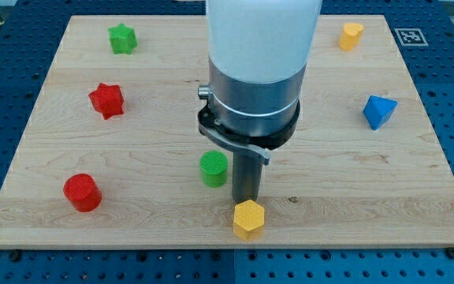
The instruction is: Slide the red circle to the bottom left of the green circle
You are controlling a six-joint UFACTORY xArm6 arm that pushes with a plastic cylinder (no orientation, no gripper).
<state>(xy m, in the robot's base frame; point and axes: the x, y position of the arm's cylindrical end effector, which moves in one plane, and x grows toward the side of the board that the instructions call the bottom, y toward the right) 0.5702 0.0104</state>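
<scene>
Resting on the counter (353, 173), my tip (245, 200) sits just to the view's right of the green circle (213, 169), a bit lower than it, w/ a narrow gap between them. No hand on this arm, only the rod, so nothing is grasped or clenched. Taking the green circle as landmark for everything: the yellow hexagon (249, 218) lies below it and to the view's right, right under my tip; can't tell whether tip and hexagon touch, they look very close. The red circle (82, 192), the task's block, is well apart to the view's left of the green circle and slightly lower, near the counter's bottom-left corner. The red star (106, 100) is up and to the view's left of the green circle; the green star (122, 38) farther up still, near the top edge. On the other side, the blue block (379, 111), shape approx. a wedge or pyramid, is far to the view's right and higher than the green circle, and a yellow block (351, 35) sits toward the top-right corner.
</scene>
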